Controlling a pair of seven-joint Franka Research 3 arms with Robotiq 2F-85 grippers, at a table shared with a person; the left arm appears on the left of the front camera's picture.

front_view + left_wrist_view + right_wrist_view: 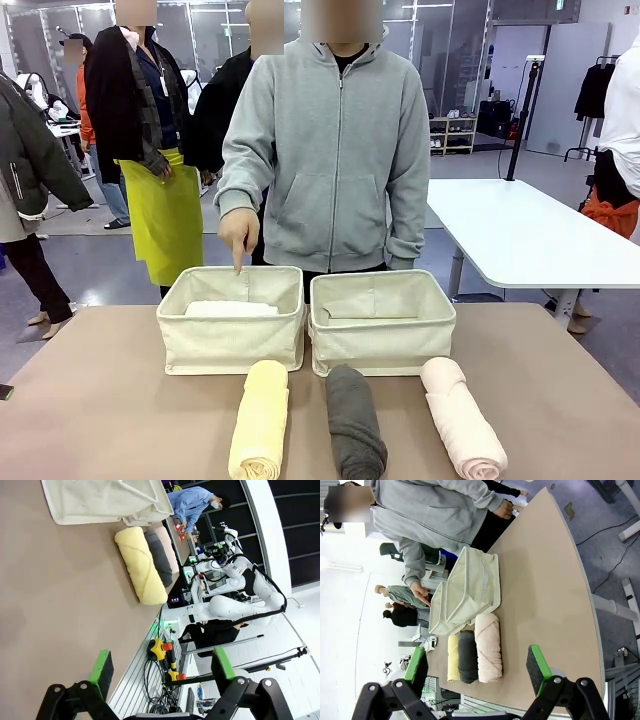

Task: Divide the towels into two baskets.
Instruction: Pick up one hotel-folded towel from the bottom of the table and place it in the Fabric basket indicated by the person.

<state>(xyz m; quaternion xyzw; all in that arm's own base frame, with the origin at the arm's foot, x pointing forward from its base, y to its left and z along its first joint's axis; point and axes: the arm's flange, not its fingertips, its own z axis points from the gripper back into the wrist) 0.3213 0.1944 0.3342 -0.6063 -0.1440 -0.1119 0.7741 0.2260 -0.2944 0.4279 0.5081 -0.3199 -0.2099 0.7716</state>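
Observation:
Two cream canvas baskets stand side by side at mid-table: the left basket (232, 320) holds a white towel (231, 309), the right basket (383, 322) looks empty. In front of them lie a pale yellow towel (261, 420), a dark grey towel (354, 421) and a pale pink towel (461, 417). The person's hand (239, 236) points down into the left basket. My left gripper (162, 669) is open above bare table, well away from the yellow towel (141, 564). My right gripper (477, 666) is open, hovering short of the pink towel (489, 647), with the right basket (473, 586) beyond.
The tan table (120, 420) has free room left and right of the towels. A person in a grey hoodie (330, 150) stands at the far edge. A white table (530, 235) and other people are farther back.

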